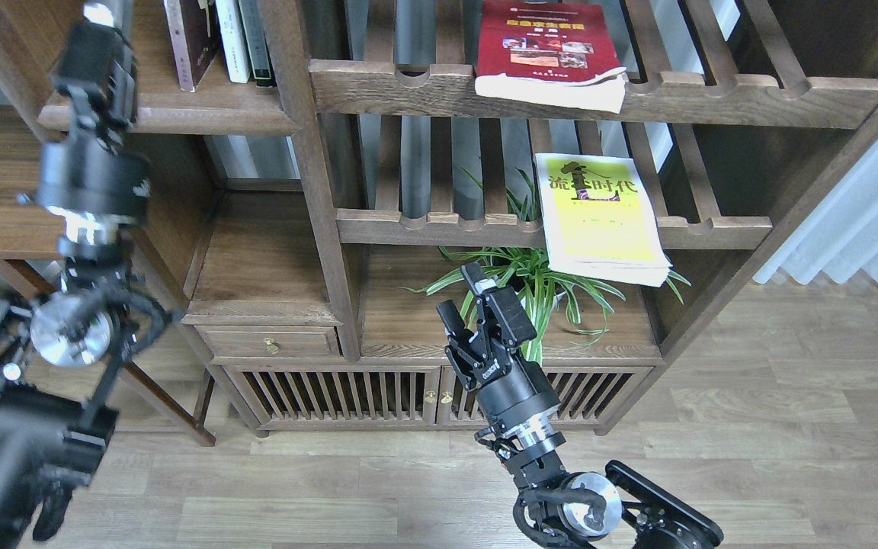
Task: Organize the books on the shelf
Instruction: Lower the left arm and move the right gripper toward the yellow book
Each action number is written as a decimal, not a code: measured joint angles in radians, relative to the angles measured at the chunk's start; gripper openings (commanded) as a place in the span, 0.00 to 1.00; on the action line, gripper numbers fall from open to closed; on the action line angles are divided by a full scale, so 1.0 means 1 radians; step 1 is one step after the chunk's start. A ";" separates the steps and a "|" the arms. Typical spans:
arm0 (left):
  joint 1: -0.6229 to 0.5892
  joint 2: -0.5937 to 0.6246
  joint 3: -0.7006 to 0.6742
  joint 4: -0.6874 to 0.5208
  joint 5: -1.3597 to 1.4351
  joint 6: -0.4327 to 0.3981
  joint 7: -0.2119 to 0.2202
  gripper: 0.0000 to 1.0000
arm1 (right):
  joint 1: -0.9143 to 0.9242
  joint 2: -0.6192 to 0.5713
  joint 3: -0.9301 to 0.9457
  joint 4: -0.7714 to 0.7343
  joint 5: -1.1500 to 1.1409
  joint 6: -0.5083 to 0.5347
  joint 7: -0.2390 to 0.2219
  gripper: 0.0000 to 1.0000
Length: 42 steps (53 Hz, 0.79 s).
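Right gripper (pixel 460 291) open, fingers spread, empty, raised in front of the cabinet's lower open bay, tips near the leaves of the potted plant (pixel 538 278). It touches no book. Right arm comes up from the bottom edge over the wood floor (pixel 751 427).

Left gripper (pixel 101 11) sits high at the top left, blurred and cut off by the frame edge; cannot tell if open or closed. It is at the left end of the solid shelf (pixel 180 114), apart from the standing books there.

Maroon book (pixel 189 38) stands upright on that solid shelf, top cropped out of view. Just right of it stand a slim white book (pixel 232 38) and a dark-spined book (pixel 254 38), all close together against the cabinet post.

Red book (pixel 549 49) lies flat on the upper slatted rack (pixel 751 95), cover up, its front edge overhanging the notched rail.

Yellow-green book (pixel 599 213) lies flat on the lower slatted rack (pixel 439 225), cover up, slightly turned, front edge hanging well past the rail, above the plant. Right gripper is below and left of it, apart.

Small drawer (pixel 271 343) and slatted doors (pixel 340 393) below. White curtain (pixel 866 221) at right.
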 measured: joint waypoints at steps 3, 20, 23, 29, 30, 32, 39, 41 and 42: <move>0.015 -0.009 0.025 -0.002 0.000 0.000 0.000 0.91 | 0.001 0.000 0.015 0.000 0.000 0.000 0.000 0.98; 0.154 -0.028 0.131 -0.009 0.000 0.000 -0.010 0.99 | -0.001 0.000 0.124 -0.077 0.010 0.000 0.000 0.98; 0.163 -0.027 0.139 -0.011 0.002 0.000 -0.010 0.99 | -0.005 0.000 0.154 -0.083 0.013 0.000 0.000 0.98; 0.196 -0.020 0.162 -0.010 0.003 0.000 -0.006 0.99 | -0.020 0.000 0.227 -0.090 0.028 0.000 0.000 0.98; 0.200 -0.020 0.166 -0.010 0.003 0.000 -0.005 0.99 | -0.021 0.000 0.232 -0.090 0.030 0.000 0.000 0.98; 0.207 -0.021 0.177 -0.008 0.003 0.000 -0.004 0.98 | -0.023 0.000 0.238 -0.091 0.033 0.000 -0.001 0.98; 0.216 -0.038 0.200 0.004 -0.005 0.000 -0.008 0.93 | -0.026 0.000 0.248 -0.093 0.041 0.000 -0.002 0.98; 0.217 -0.049 0.202 0.011 -0.008 0.000 -0.010 0.93 | -0.027 0.000 0.250 -0.095 0.045 0.000 -0.002 0.98; 0.217 -0.057 0.203 0.017 -0.009 0.000 -0.011 0.93 | -0.027 0.000 0.250 -0.097 0.047 0.000 -0.003 0.98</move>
